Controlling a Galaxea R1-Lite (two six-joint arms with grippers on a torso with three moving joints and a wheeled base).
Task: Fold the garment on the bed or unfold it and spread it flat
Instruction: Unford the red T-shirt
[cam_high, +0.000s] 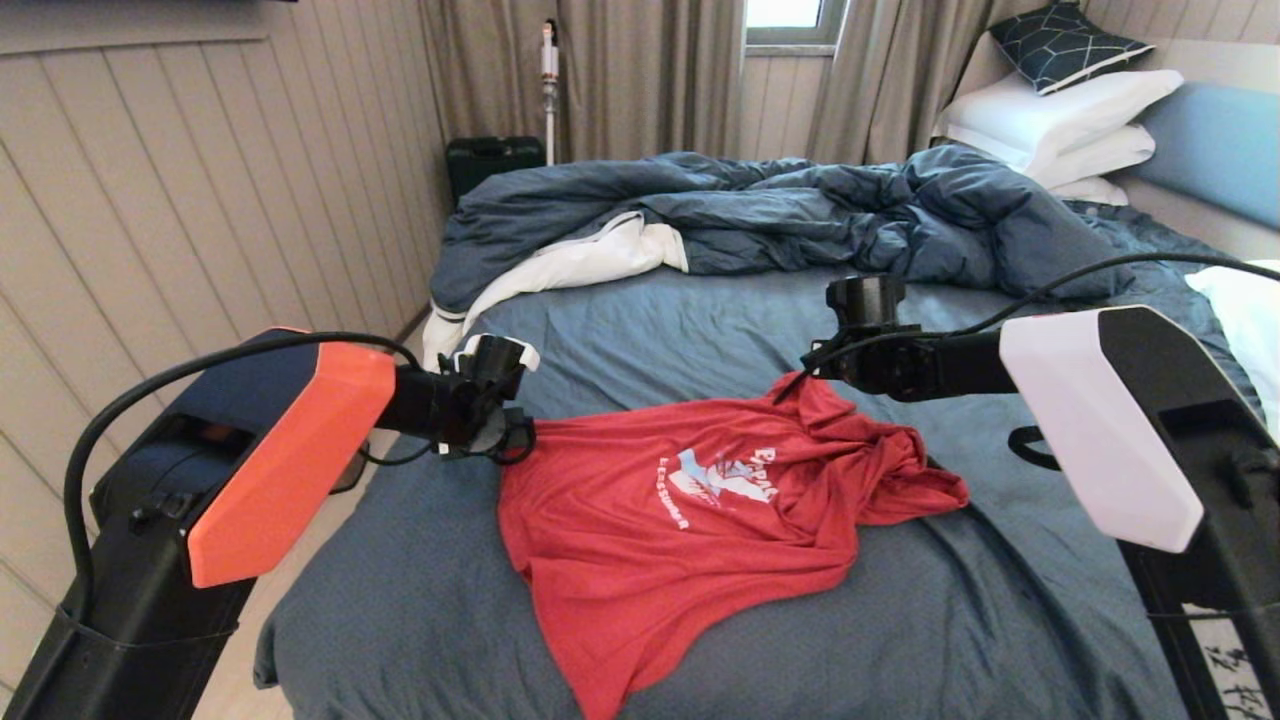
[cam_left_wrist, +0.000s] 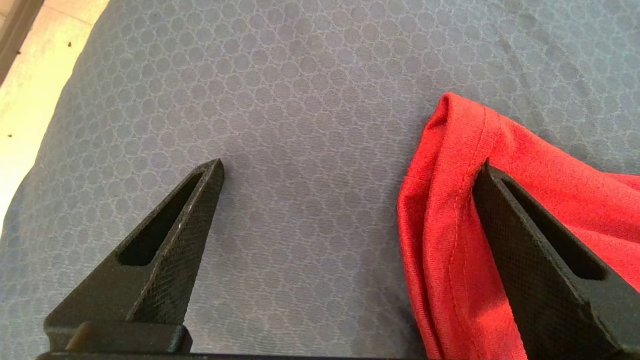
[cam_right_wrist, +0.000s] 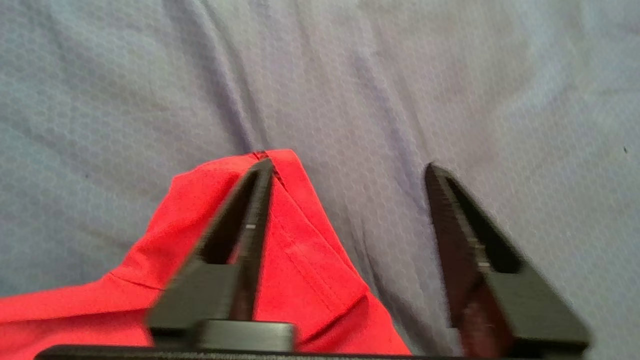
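Observation:
The red T-shirt (cam_high: 680, 520) lies print side up on the slate-blue bed (cam_high: 620, 330), flat on its left half and bunched into folds on its right. My left gripper (cam_left_wrist: 350, 170) is open just over the shirt's far left corner, a hemmed red edge (cam_left_wrist: 450, 210) draped against one finger. My right gripper (cam_right_wrist: 350, 167) is open above the far right corner (cam_right_wrist: 280, 220), one finger over the red cloth, the other over bare sheet. In the head view the left gripper (cam_high: 500, 425) and right gripper (cam_high: 805, 372) sit at those two corners.
A rumpled dark blue duvet (cam_high: 800, 215) with white lining (cam_high: 590, 260) covers the far part of the bed. White pillows (cam_high: 1060, 125) are stacked at the far right by the headboard (cam_high: 1215, 145). The bed's left edge drops to the floor (cam_left_wrist: 30, 85).

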